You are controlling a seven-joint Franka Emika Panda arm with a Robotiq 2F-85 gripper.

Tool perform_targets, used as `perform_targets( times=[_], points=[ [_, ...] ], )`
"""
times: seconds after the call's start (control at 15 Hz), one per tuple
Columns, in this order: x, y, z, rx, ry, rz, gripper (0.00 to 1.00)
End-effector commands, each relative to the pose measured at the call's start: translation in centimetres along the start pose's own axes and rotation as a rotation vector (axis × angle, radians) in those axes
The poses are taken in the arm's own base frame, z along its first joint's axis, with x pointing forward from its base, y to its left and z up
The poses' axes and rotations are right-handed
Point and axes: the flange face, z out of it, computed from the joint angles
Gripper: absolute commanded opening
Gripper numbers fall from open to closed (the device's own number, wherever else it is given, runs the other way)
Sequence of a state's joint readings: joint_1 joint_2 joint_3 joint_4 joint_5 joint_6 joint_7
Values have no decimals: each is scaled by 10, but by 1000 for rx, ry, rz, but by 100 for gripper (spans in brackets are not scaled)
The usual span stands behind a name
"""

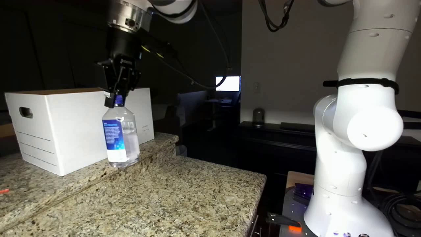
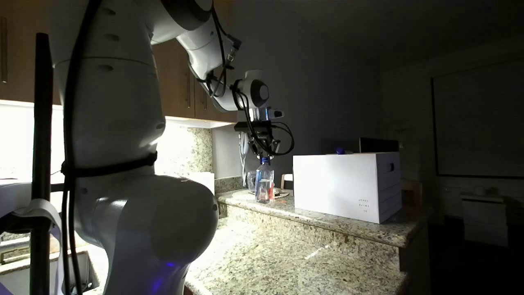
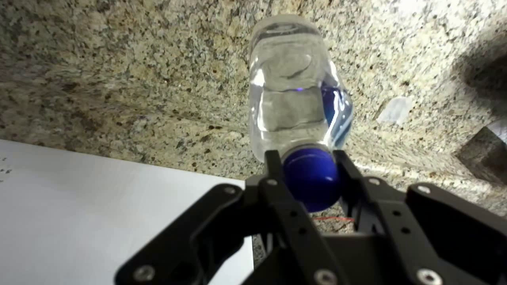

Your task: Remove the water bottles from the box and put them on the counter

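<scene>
My gripper (image 1: 115,98) is shut on the blue cap of a clear water bottle (image 1: 131,144) with a blue-white label. It shows also in an exterior view, gripper (image 2: 265,156) and bottle (image 2: 264,186). The bottle hangs upright or nearly so, in the air beside the white box (image 1: 79,131). In the wrist view the fingers (image 3: 309,158) flank the cap, and the bottle (image 3: 285,79) is over the granite counter (image 3: 178,71). The box (image 2: 335,186) stands on the counter's raised ledge. A blue cap (image 2: 340,151) shows over its rim; the rest of its inside is hidden.
The granite has two levels: a raised ledge (image 1: 82,176) and a lower slab (image 1: 184,197), with a step between. A red-orange item (image 1: 4,191) lies on the ledge. A glass pitcher (image 2: 251,180) stands behind the held bottle. Wall cabinets (image 2: 176,82) hang behind the arm.
</scene>
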State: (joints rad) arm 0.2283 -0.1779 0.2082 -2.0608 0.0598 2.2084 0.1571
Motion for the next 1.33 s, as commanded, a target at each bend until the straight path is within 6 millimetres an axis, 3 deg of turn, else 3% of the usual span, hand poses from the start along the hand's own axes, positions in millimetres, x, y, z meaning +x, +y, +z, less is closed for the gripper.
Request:
perform_targets(
  times=[0.0, 0.53, 0.8, 1.27],
  points=[
    [-39, -15, 12, 4, 14, -3, 15],
    [-95, -30, 54, -103, 123, 27, 15],
    [-110, -35, 53, -162, 168, 89, 15],
    [-122, -34, 42, -294, 227, 355, 15]
  ],
)
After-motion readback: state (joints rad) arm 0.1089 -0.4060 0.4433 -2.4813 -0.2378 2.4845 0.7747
